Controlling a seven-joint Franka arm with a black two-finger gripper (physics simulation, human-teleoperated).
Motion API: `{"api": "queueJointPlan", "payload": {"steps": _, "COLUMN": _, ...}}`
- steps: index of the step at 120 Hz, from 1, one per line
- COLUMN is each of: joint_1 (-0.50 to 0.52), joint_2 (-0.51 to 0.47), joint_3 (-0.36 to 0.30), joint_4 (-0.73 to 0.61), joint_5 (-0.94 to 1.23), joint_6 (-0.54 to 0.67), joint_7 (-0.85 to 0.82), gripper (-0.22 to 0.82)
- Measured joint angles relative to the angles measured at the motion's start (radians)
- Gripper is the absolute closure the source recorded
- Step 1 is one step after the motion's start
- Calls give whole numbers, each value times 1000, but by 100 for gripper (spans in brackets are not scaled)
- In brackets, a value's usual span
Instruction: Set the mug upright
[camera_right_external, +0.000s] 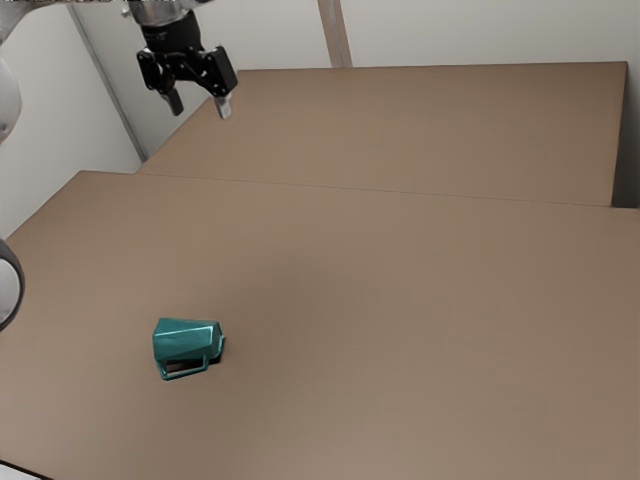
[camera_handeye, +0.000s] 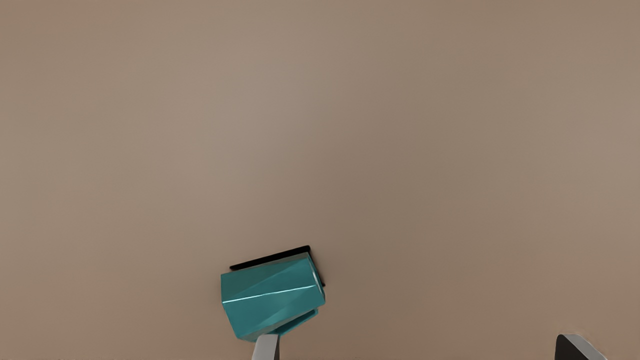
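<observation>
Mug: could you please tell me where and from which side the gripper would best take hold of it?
I'd grip the mug across its body, coming from above. It lies on its side, its long flank facing up; the handle juts out sideways, so the fingers should probably close above it.

Broad, plain brown table, crossed by a thin line toward its far side. Beyond, pale walls with a light-brown strip. In the exterior view's lower left corner, a dark-edged white object, partly cut off.
</observation>
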Motion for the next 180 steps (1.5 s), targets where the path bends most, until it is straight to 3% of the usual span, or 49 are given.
{"api": "queueJointPlan", "payload": {"steps": 21, "joint_1": -13, "joint_2": -100, "joint_3": 24, "joint_4": -210, "joint_5": -17, "joint_6": 56, "joint_7": 13, "gripper": 0}}
{"api": "queueJointPlan", "payload": {"steps": 47, "joint_1": -36, "joint_2": -206, "joint_3": 242, "joint_4": -565, "joint_5": -138, "joint_6": 193, "joint_7": 63, "gripper": 0}}
{"api": "queueJointPlan", "payload": {"steps": 60, "joint_1": 70, "joint_2": -217, "joint_3": 272, "joint_4": -694, "joint_5": -235, "joint_6": 273, "joint_7": 123, "gripper": 0}}
{"api": "queueJointPlan", "payload": {"steps": 81, "joint_1": 326, "joint_2": -256, "joint_3": 278, "joint_4": -879, "joint_5": -372, "joint_6": 362, "joint_7": 267, "gripper": 0}}
{"api": "queueJointPlan", "payload": {"steps": 91, "joint_1": 372, "joint_2": -268, "joint_3": 306, "joint_4": -963, "joint_5": -419, "joint_6": 389, "joint_7": 343, "gripper": 0}}
{"api": "queueJointPlan", "payload": {"steps": 137, "joint_1": 327, "joint_2": -196, "joint_3": 358, "joint_4": -1121, "joint_5": -601, "joint_6": 480, "joint_7": 673, "gripper": 0}}
{"api": "queueJointPlan", "payload": {"steps": 162, "joint_1": 198, "joint_2": -202, "joint_3": 485, "joint_4": -1222, "joint_5": -745, "joint_6": 461, "joint_7": 793, "gripper": 0}}
{"api": "queueJointPlan", "payload": {"steps": 180, "joint_1": 208, "joint_2": -208, "joint_3": 517, "joint_4": -1242, "joint_5": -780, "joint_6": 444, "joint_7": 850, "gripper": 0}}
